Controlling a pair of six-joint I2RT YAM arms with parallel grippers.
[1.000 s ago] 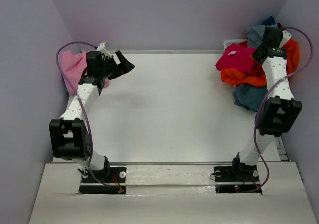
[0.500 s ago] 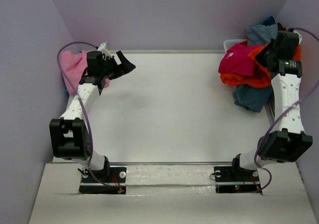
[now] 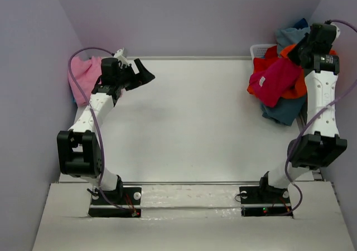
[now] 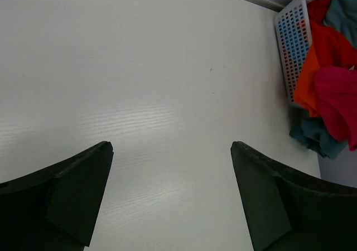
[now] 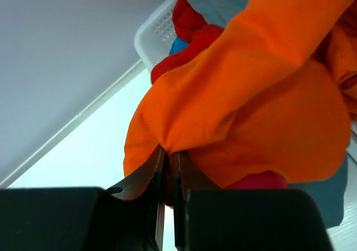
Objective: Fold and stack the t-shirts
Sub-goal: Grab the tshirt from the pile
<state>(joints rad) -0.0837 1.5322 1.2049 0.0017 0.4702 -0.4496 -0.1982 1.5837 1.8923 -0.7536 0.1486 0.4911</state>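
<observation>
A pile of t-shirts lies at the back right of the table. My right gripper (image 3: 297, 52) is shut on a fold of the orange t-shirt (image 5: 251, 95) and holds it raised above the pile. The crimson-magenta t-shirt (image 3: 276, 78) hangs draped over the orange one. A red t-shirt (image 3: 262, 64) and a grey-blue t-shirt (image 3: 284, 110) lie beneath. A light pink t-shirt (image 3: 83, 76) lies at the back left. My left gripper (image 3: 143, 72) is open and empty above the bare table, right of the pink shirt. In the left wrist view its jaws stand wide apart.
A white mesh basket (image 3: 256, 50) stands behind the pile at the back right; it also shows in the right wrist view (image 5: 159, 30) and the left wrist view (image 4: 290, 39). Purple walls close in the table on three sides.
My right gripper has risen and moved back and to the right with the orange shirt. The crimson shirt has slid down and now hangs lower. My left arm has shifted slightly.
</observation>
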